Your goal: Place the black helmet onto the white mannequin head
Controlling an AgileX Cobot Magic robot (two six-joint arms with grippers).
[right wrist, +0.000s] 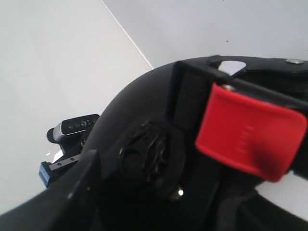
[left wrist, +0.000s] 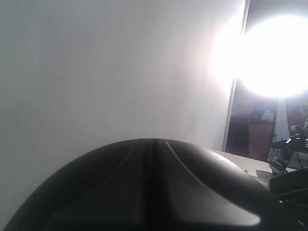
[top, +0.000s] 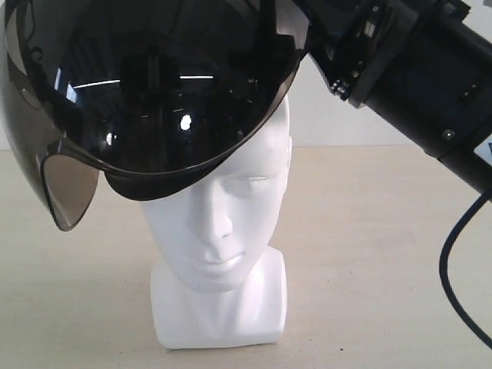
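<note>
The black helmet (top: 154,84) hangs in the upper left of the frame. Its smoky visor (top: 77,192) is already down over the brow of the white mannequin head (top: 227,223), which stands upright mid-frame on the bench (top: 384,269). The right hand (top: 327,46) comes in from the upper right and meets the helmet's rim near the red strap tab (right wrist: 250,134). It looks spread wide and clamped on that edge, though its fingers are mostly hidden. The left hand I can't see, so I cannot tell its grip. I'd call this the lowering step: the shell sits skewed toward the left, so next it wants centring over the crown, then easing straight down.
</note>
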